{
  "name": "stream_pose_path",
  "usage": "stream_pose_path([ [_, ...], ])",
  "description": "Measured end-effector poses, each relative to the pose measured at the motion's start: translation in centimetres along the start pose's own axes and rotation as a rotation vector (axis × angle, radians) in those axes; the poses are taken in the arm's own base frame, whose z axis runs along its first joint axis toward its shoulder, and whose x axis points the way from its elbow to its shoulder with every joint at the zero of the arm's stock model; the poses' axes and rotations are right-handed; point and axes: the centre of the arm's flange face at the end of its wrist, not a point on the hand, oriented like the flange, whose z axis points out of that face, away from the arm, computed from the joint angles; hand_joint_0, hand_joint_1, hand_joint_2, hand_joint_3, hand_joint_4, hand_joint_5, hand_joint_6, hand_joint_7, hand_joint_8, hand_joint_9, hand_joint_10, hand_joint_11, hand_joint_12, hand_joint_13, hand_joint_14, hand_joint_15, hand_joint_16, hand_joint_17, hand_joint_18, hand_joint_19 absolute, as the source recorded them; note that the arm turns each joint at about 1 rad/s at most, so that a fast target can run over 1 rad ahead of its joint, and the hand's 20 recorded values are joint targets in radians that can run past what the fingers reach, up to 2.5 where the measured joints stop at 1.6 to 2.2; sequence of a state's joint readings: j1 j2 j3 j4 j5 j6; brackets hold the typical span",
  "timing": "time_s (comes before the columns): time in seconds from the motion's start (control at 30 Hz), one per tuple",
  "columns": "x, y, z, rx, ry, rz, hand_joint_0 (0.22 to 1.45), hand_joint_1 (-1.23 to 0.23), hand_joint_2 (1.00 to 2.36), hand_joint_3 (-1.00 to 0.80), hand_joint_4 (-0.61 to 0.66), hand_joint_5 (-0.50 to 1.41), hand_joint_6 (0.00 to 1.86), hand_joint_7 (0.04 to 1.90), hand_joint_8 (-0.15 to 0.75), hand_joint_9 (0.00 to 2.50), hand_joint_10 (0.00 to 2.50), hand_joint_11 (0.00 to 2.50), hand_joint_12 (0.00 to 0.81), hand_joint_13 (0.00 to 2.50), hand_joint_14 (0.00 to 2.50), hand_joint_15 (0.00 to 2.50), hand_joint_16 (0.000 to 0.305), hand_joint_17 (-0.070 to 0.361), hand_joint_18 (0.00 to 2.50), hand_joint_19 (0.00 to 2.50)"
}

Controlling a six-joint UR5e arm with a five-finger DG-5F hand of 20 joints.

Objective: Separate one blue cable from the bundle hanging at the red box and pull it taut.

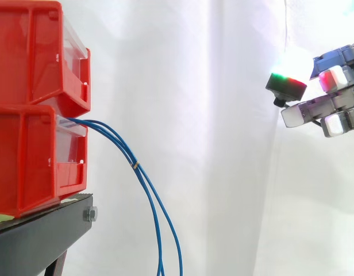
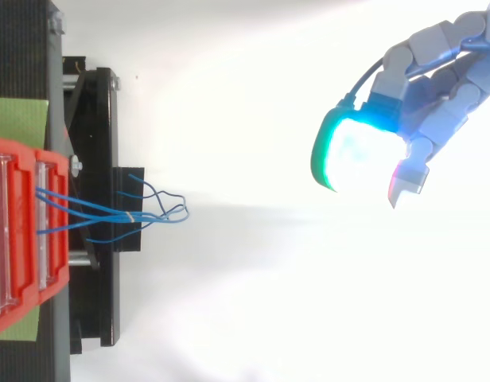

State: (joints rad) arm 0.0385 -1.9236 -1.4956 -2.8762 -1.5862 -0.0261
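Approach stage, nothing grabbed yet. The blue cables [image 1: 143,178] spill from the front of the lower red box [image 1: 27,155] and droop past the black stand's [image 1: 39,236] front edge. The hand [image 1: 326,106] hangs well apart from them, fingers loosely spread, holding nothing. Next, I'd say, it must close in and single out one strand.

the hand [image 1: 332,103] is built of blocky pale blue-grey segments with darker grey gaps between them. its fingertips [image 2: 348,155] are thick rounded pads: one glows cyan-white with a green rim, or from the side green and red on a black base, and others white or pinkish-red.
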Motion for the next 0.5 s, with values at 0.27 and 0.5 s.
stream_pose_path([
  [0.27, 0.00, 0.01, 0.00, 0.000, 0.000, 0.000, 0.60, -0.53, 1.00, -0.44, 0.34, -0.16, 0.50, 0.86, 0.343, 0.84, 0.01, 0.44, 0.343, 0.49, 0.01, 0.19, 0.047, 0.106, 0.49, 0.44],
  [0.5, 0.00, 0.00, 0.00, 0.000, 0.000, 0.000, 0.60, -0.53, 1.01, -0.44, 0.34, -0.16, 0.50, 0.86, 0.348, 0.85, 0.01, 0.45, 0.345, 0.50, 0.01, 0.20, 0.047, 0.106, 0.50, 0.44],
])
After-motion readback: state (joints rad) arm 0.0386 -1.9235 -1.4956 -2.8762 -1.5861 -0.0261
